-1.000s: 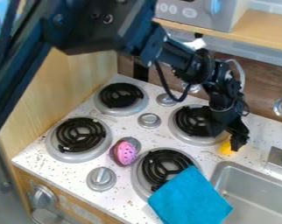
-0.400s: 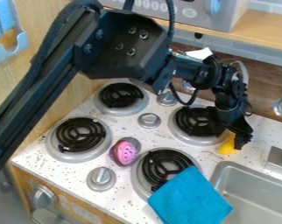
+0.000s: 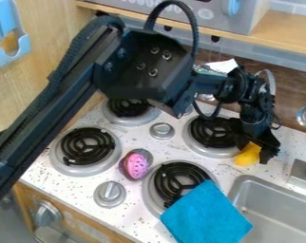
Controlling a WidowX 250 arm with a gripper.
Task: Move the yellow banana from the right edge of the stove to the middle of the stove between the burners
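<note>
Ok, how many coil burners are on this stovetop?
4: the upper-left burner, partly behind the arm; the lower-left burner; the upper-right burner, also partly covered by the arm; and the lower-right burner, partly under the blue cloth.

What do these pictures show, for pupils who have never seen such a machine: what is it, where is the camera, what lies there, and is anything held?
The machine is one black robot arm, ending in jaws for grasping. All the pictures come from one fixed camera looking down at a slant over a stove top beside a sink. The stove has four black coil burners. Near the middle lies a pink and dark object; a blue cloth partly covers one burner. The jaws are down at a yellow object near the sink. Whether they grip it, I cannot tell.
</note>
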